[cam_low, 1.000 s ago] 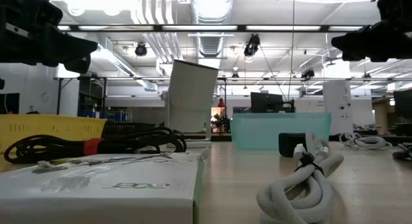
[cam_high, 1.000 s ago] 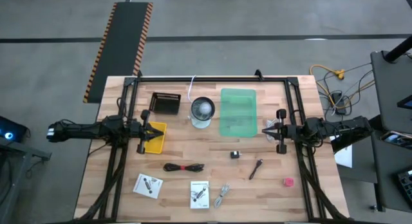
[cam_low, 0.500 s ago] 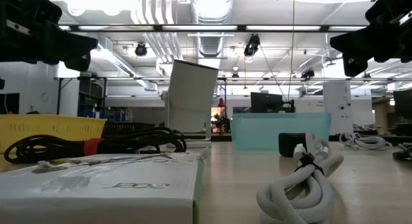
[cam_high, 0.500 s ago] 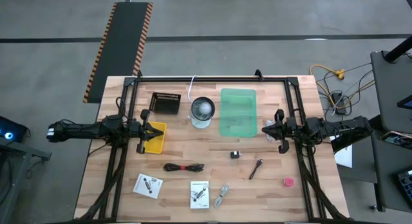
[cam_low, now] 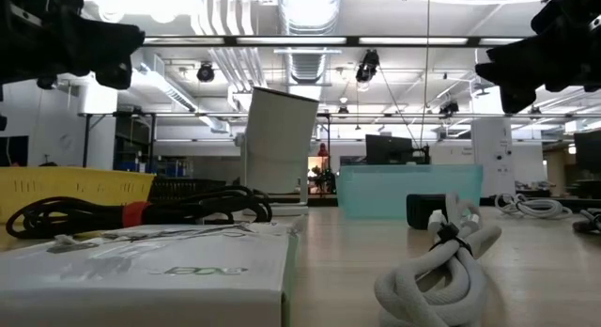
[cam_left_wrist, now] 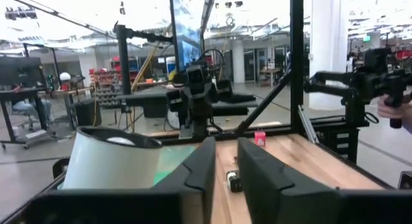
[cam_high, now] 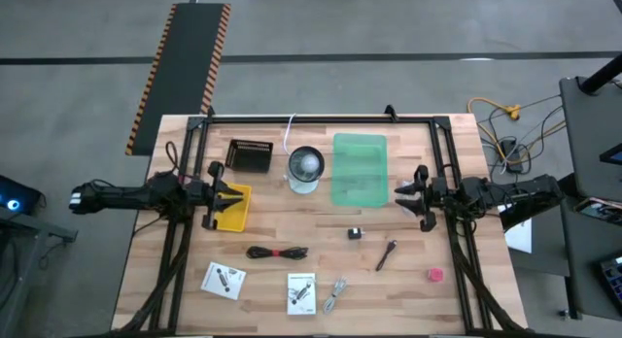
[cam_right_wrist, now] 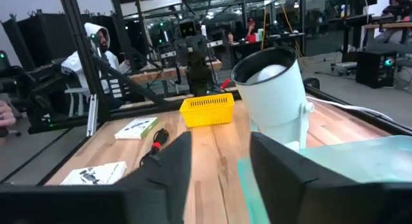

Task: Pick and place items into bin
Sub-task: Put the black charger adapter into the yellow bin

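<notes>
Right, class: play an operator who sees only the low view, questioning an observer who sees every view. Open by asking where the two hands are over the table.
Observer: The left hand hangs above the yellow bin. The right hand is just off the green bin, on the right arm's side.
Operator: Is there any item I miss on the right arm's side?
Observer: A pink-red lump lies near that table edge, apart from the dark stick-like tool.
Operator: Is either hand carrying anything?
Observer: No, the wrist views show both hands empty.
</notes>
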You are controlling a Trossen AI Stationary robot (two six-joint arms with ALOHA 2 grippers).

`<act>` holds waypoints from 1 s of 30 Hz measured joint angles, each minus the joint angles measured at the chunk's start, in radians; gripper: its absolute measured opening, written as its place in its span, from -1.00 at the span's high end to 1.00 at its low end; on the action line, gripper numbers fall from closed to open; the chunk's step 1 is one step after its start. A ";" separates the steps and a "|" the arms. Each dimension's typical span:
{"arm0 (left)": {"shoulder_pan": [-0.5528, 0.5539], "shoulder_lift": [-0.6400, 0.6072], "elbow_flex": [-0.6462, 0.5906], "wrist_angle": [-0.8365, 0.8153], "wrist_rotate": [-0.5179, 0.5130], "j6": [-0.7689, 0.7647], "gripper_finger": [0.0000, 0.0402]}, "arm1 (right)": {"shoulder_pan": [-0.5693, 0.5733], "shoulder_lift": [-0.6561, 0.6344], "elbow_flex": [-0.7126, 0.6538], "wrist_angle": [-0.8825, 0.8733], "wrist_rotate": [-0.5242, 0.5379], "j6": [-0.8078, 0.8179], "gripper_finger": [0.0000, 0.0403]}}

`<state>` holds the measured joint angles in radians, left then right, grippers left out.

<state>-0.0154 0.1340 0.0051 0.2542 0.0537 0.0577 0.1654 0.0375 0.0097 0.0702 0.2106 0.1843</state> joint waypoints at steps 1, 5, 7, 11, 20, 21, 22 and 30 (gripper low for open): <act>0.000 0.007 0.000 0.003 -0.003 0.000 0.63 | 0.000 0.006 0.000 0.025 0.000 -0.008 0.18; 0.000 0.037 0.000 0.067 -0.053 0.007 0.41 | 0.000 0.028 0.000 0.195 -0.006 -0.119 -0.01; 0.000 0.061 0.000 0.135 -0.087 0.009 0.34 | 0.000 0.040 0.000 0.267 -0.007 -0.165 -0.05; 0.001 0.116 0.003 0.236 -0.091 0.011 0.26 | 0.000 0.073 0.047 0.280 -0.009 -0.199 -0.07; 0.001 0.266 0.005 0.399 -0.093 0.036 0.25 | 0.000 0.302 0.369 0.008 -0.051 -0.202 -0.07; 0.001 0.284 0.004 0.428 -0.093 0.035 0.25 | 0.000 0.335 0.414 -0.056 -0.051 -0.188 -0.07; 0.001 0.300 0.004 0.440 -0.093 0.035 0.25 | 0.000 0.367 0.458 -0.110 -0.051 -0.175 -0.07; 0.001 0.393 0.005 0.490 -0.094 0.027 0.25 | 0.000 0.554 0.709 -0.364 -0.050 -0.066 -0.07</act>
<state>-0.0147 0.5269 0.0105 0.7446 -0.0399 0.0849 0.1654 0.5914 0.7187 -0.2934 0.1611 0.1178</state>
